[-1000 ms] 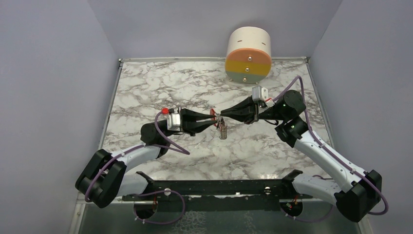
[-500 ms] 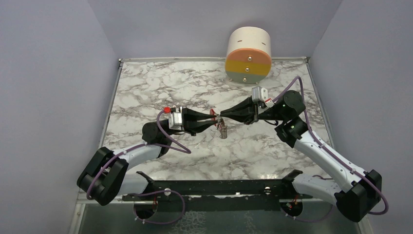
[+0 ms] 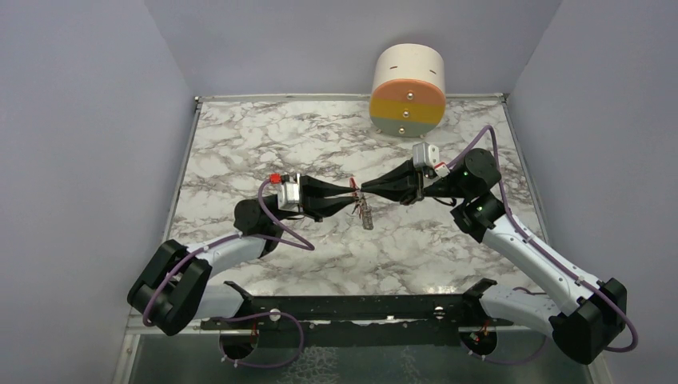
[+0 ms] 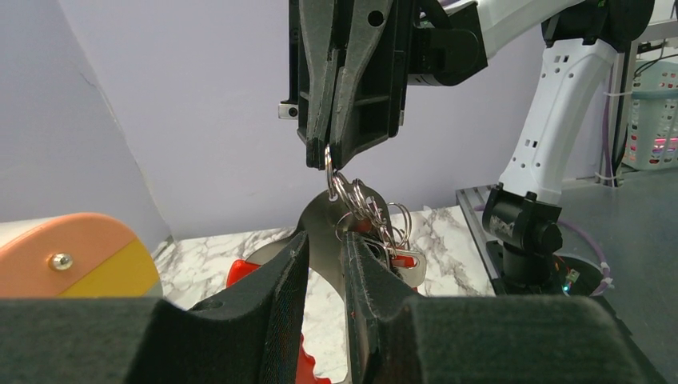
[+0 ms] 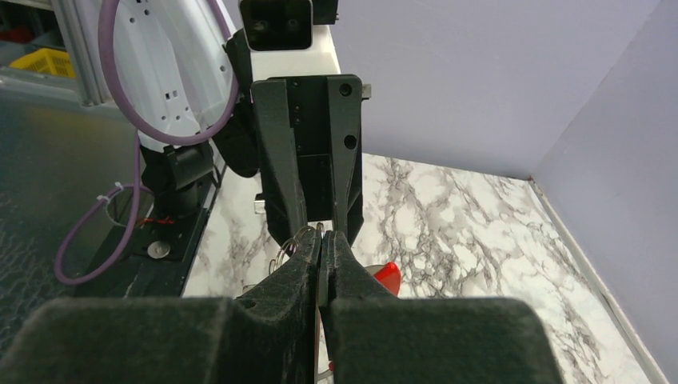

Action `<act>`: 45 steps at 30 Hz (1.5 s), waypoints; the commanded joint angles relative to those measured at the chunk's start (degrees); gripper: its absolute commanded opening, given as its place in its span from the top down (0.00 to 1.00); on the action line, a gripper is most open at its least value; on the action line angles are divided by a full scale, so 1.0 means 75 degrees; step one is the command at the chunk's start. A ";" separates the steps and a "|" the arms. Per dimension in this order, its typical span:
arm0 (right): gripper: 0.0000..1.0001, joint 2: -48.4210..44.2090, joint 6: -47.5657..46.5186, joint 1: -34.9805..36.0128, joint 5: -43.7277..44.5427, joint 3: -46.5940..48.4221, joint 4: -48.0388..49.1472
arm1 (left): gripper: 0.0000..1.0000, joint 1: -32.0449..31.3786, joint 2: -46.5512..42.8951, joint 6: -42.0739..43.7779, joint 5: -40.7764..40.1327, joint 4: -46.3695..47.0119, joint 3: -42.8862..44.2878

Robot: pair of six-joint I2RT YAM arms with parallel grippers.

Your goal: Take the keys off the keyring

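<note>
The cream drum (image 3: 408, 88) at the table's (image 3: 240, 144) far edge shows only its striped face (contents hidden). Above mid-table the keyring (image 4: 356, 196) hangs between both claws. The right gripper (image 5: 321, 238) clenches its thin ring, and the left gripper (image 4: 326, 248) is part open around its flat metal part beside the red clip (image 4: 240, 274), keys (image 4: 402, 258) dangling beneath. Since a second ago the left gripper has edged slightly toward the right one.
</note>
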 commanded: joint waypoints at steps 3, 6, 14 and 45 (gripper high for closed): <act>0.98 -0.0091 -0.0055 0.0058 -0.0073 -0.0063 0.0258 | 0.75 -0.0043 -0.0362 0.0023 0.0347 0.1707 -0.0036; 0.98 -0.0103 -0.0046 0.0074 -0.0085 -0.0056 0.0250 | 0.74 -0.0041 -0.0463 0.0033 0.0584 0.1694 -0.0093; 0.98 -0.0127 -0.0090 0.0101 -0.0062 -0.0055 0.0224 | 0.71 -0.0043 -0.0466 -0.0143 0.0680 0.1706 -0.0099; 0.98 -0.0079 -0.0145 0.0218 0.0009 -0.0052 0.0149 | 0.73 -0.0137 -0.0479 -0.0018 0.0486 0.1698 -0.0012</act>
